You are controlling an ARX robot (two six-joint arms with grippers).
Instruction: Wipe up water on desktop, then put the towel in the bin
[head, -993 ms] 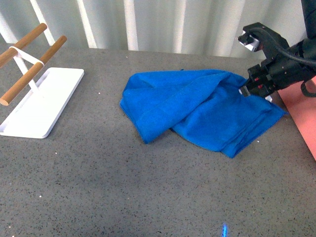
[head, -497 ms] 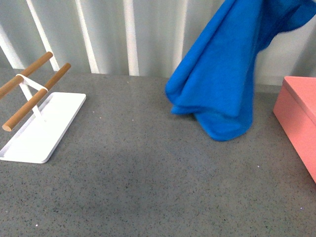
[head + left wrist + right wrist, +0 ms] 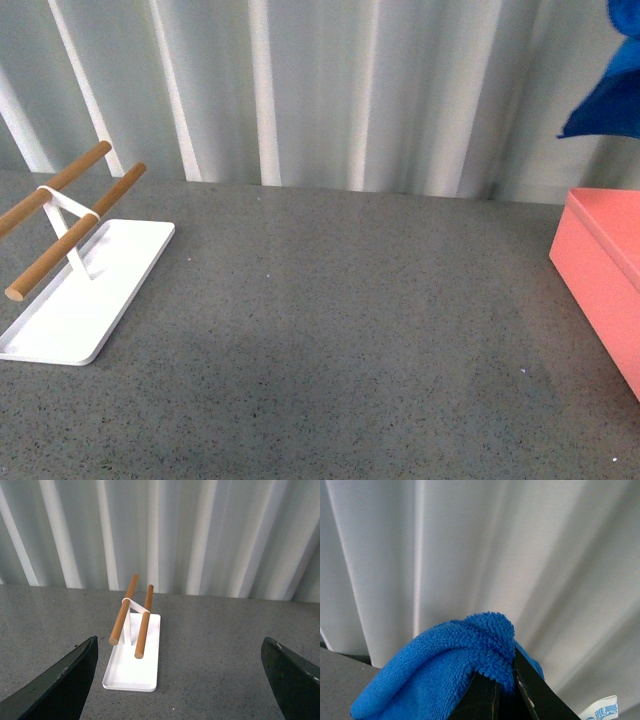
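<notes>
Right jaws are clamping a thick fold of the blue towel [image 3: 440, 680]; the wrist view is showing the pile bunched between the two dark tips. Left jaws are standing wide apart and holding nothing, facing the white tray [image 3: 132, 672] with its two wooden bars [image 3: 124, 611].

In the front view we are seeing only the towel's lowest corner, hanging in the air at the top right, clear of the table [image 3: 330, 330] and touching nothing. The pink bin [image 3: 600, 270] is sitting right below that corner, at the table's right edge and half out of frame. We are not able to tell whether the cloth is hanging over the opening or just short of the near wall.

We are spotting no wet patch on the table, so we are judging the wiping done and the drop-in as the step in hand. The key relation is that the bin lies straight down and slightly right of the right jaws. Its long side is running away from the camera. The right arm is the nearer one, with the left arm well apart over by the tray.

A white label [image 3: 600, 711] is sticking out beside the right jaws. It is carrying blue Chinese characters, possibly 雅高, but the frame edge is cutting them off. The small Latin letters under them are too small to read.
</notes>
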